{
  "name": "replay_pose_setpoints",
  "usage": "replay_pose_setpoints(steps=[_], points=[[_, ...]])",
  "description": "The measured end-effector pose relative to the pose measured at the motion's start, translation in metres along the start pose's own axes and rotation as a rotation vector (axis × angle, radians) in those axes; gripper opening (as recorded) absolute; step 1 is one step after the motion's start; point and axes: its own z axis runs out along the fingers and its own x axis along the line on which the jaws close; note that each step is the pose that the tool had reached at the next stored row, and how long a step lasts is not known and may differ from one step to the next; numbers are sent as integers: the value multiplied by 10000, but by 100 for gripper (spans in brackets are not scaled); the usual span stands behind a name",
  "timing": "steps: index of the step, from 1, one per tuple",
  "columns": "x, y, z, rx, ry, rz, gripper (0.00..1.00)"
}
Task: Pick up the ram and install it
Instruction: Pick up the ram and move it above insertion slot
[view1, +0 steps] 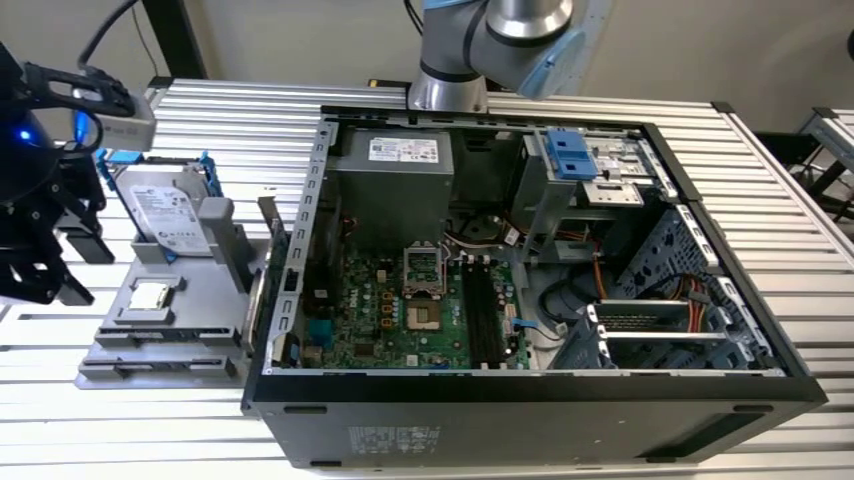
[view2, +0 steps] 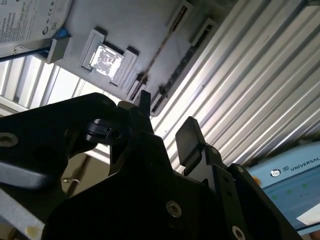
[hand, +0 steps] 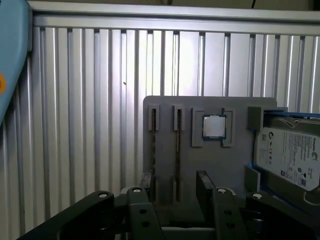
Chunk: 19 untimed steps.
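Ribbed table (hand: 90, 100), ram (hand: 177, 135) edge-on in tray (hand: 210, 165), end effector (hand: 174, 176) cropped.

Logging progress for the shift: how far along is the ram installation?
Nothing is done yet. The ram stands on edge in the grey tray; the open gripper hovers close to that tray, holding nothing. The motherboard's black slots look empty, so both pickup and installing are left.
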Motion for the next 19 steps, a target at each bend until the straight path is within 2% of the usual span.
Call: replay_pose_setpoints(steps=[3, 11, 19], points=[[5, 0, 38, 7, -1, -7, 100], [52, -3, 181, 8, 0, -7, 100], [66, -7, 326, 8, 8, -9, 100]])
